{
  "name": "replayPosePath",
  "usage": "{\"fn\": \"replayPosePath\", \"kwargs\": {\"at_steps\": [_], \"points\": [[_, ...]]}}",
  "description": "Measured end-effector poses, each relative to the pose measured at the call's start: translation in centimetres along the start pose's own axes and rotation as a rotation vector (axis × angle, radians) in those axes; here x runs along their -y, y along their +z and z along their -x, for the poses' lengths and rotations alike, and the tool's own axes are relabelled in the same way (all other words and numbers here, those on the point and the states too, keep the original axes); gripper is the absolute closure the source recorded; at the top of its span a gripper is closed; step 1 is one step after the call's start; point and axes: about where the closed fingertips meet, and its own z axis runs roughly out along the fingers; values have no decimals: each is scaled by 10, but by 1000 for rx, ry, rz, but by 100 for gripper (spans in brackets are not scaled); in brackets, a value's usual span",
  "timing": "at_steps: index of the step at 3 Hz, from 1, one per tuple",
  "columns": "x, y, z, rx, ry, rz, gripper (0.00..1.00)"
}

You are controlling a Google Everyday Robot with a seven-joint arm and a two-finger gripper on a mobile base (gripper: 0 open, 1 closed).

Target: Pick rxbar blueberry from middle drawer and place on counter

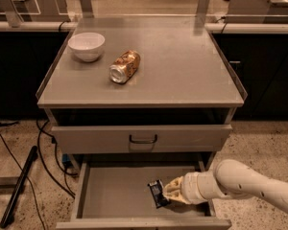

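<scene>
In the camera view, your gripper [173, 193] sits low in the open middle drawer [110, 195], coming in from the right against the rxbar blueberry [156, 194], probably to take it across its narrow width. You cannot tell whether the gripper is spread or pinching. The bar lies flat, right of centre. Its long axis runs roughly front to back, with the far end tipped left.

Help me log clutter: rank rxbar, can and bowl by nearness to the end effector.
End effector: right side of middle drawer.
1. rxbar blueberry, beside it in the drawer.
2. can, middle of counter.
3. bowl, counter's back left.
</scene>
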Motion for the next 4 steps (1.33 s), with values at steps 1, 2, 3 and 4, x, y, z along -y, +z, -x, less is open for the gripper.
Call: {"fn": "replayPosePath", "kwargs": {"at_steps": [1,2,3,4], "points": [[3,23,7,47,-64,11,100],[9,45,0,50,-119,15,100],[9,49,-1,52,-127,18,83],[9,51,-3,53,-128,17,54]]}}
